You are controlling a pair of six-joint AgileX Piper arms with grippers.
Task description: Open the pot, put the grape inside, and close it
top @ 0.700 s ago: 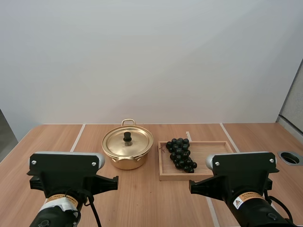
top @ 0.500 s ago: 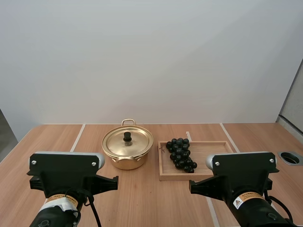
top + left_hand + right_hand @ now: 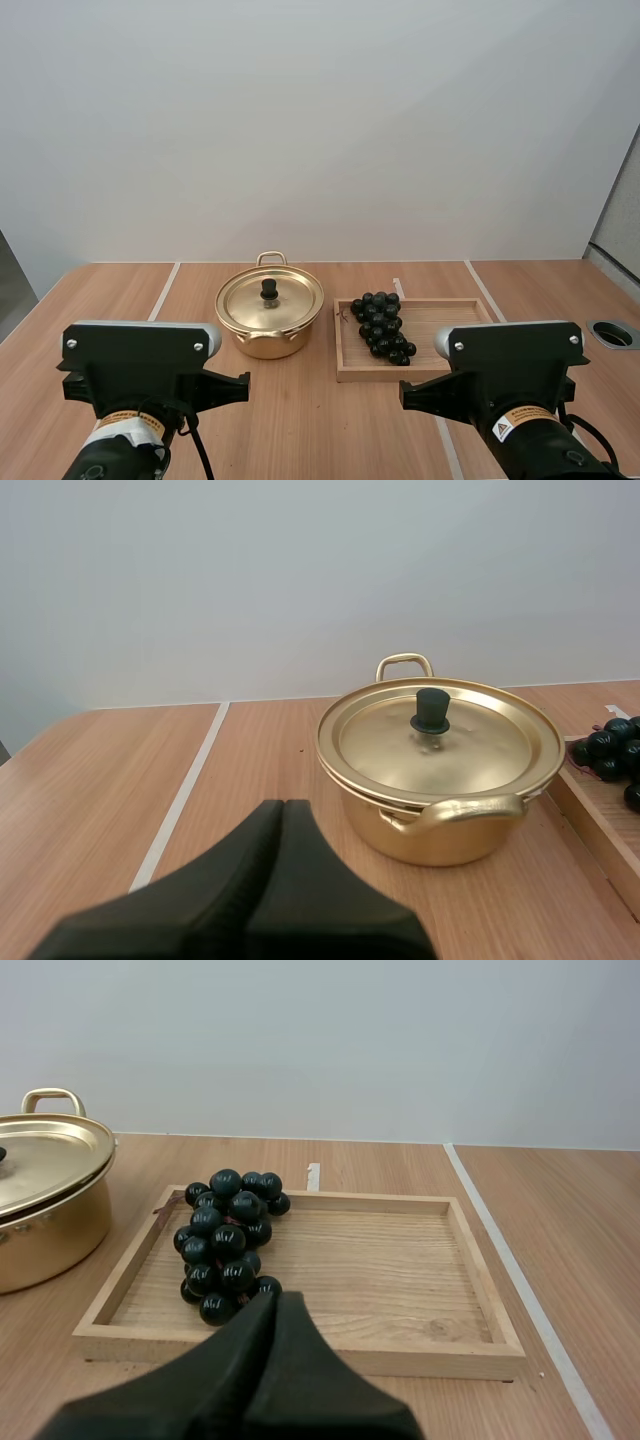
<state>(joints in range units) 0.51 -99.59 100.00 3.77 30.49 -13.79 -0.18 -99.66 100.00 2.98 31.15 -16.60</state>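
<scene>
**A:** How does the left gripper stand?

**B:** The left gripper (image 3: 283, 812) has its two black fingers pressed together into one dark wedge, with nothing between them. The gold pot (image 3: 440, 842) sits on the wooden table (image 3: 310, 420) ahead of the tips and a little to their right, well apart from them.

**A:** Is the pot open?

**B:** No. The gold lid (image 3: 480, 750) lies flat on the rim, with its black knob (image 3: 432, 710) upright in the middle. One loop handle faces the gripper and the other points away from it.

**A:** And the right gripper?

**B:** The right gripper (image 3: 277, 1302) is the same: fingers together, gripping nothing. The wooden tray (image 3: 400, 1280) lies straight ahead of it, with its near wall just past the tips. The bunch of black grapes (image 3: 225, 1245) rests inside the tray, just ahead of the tips and slightly to their left, in the part nearest the pot.

**A:** How do the pot and tray sit relative to each other?

**B:** They are side by side. The pot is just beside the tray's left wall, off to the right gripper's left.
</scene>
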